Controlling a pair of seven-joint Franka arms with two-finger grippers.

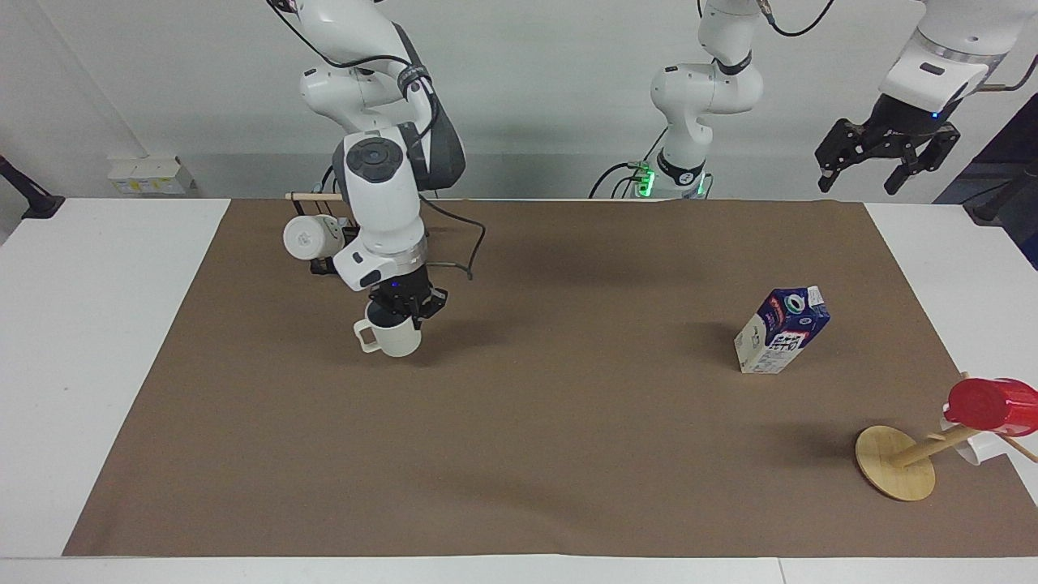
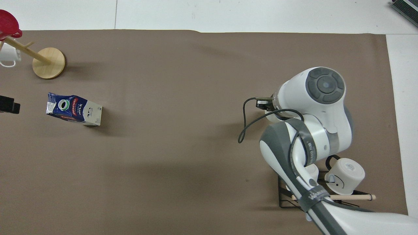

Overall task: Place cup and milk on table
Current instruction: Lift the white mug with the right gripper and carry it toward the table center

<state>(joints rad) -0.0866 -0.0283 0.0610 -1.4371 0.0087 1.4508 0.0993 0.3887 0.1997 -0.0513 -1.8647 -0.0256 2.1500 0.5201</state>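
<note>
One matte off-white mug (image 1: 395, 336) with a squarish loop handle hangs upright from the right gripper (image 1: 403, 311), whose black fingers are clamped on its rim; it is over the brown paper-like mat (image 1: 519, 454) toward the right arm's end of the table, and whether its base touches the mat cannot be told. In the overhead view the white arm hides the mug.

One small gable-top milk carton (image 1: 782, 329) — dark blue and white, with a round white cap — stands upright on the mat toward the left arm's end. The left gripper (image 1: 884, 158) waits in the air past that end of the mat, black jaws spread wide, holding nothing.

One black wire rack (image 2: 295, 199) with a pale wooden dowel sits nearer to the robots than the held mug; two glossy white mugs hang on it, bottoms outward. One round wooden-based peg stand (image 1: 894, 462) is upright at the left arm's end — it carries one shiny red cup (image 1: 992, 405) and one white mug (image 2: 8, 55).
</note>
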